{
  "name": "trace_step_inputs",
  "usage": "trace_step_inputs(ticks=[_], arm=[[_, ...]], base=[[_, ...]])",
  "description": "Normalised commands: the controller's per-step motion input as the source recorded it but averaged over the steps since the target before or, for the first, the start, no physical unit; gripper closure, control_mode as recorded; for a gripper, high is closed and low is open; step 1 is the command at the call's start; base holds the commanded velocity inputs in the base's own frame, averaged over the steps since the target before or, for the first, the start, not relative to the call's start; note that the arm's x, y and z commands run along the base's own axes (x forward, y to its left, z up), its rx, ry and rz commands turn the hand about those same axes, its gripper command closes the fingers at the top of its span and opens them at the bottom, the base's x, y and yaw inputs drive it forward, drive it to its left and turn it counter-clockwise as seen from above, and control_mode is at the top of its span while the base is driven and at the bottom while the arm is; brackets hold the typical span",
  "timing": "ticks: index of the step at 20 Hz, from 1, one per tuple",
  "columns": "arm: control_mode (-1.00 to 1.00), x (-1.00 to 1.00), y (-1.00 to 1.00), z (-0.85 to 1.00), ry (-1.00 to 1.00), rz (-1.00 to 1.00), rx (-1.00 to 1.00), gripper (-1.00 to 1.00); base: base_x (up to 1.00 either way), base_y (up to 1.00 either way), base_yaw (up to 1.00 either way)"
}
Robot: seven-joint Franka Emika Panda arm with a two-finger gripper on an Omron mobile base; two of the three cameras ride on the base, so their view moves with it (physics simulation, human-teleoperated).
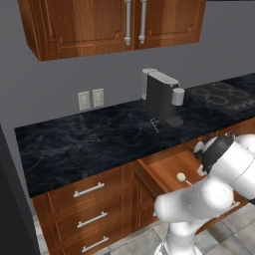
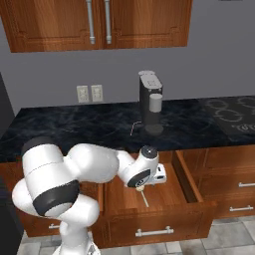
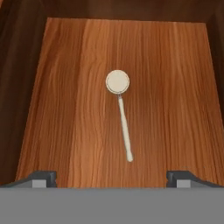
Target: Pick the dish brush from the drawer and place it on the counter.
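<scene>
The dish brush [image 3: 121, 114] lies flat on the bare wooden floor of the open drawer [image 3: 65, 109], near the centre of the hand view, with its round cream head toward the top of the frame and its thin handle running down and slightly to the right. The hand [image 3: 111, 178] hangs above it with the jaws spread wide and nothing between them; its two dark fingertips [image 3: 43, 178] show at the lower left and lower right of that frame, well apart from the brush on either side. In the right base view the hand [image 2: 149, 180] sits at the middle of the picture over the pulled-out drawer [image 2: 187, 182], and the brush [image 2: 142, 194] shows just below it on the drawer floor. In the left base view the brush [image 1: 183, 179] appears at the lower right, beside the white arm. The black marbled countertop [image 1: 89, 142] runs across the middle of that view, carrying a dark coffee machine [image 1: 162, 97] toward the upper right, with the stovetop [image 1: 224, 97] beyond it at the right edge
</scene>
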Motion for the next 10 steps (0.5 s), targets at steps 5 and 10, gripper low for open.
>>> trace_step_inputs(ticks=[5, 10], arm=[[-1.0, 0.18, 0.02, -0.55, 0.02, -0.06, 0.02, -1.0], [-1.0, 0.24, 0.04, -0.45, 0.0, -0.06, 0.0, -1.0]], base=[[0.0, 0.0, 0.0], [0.0, 0.0, 0.0]])
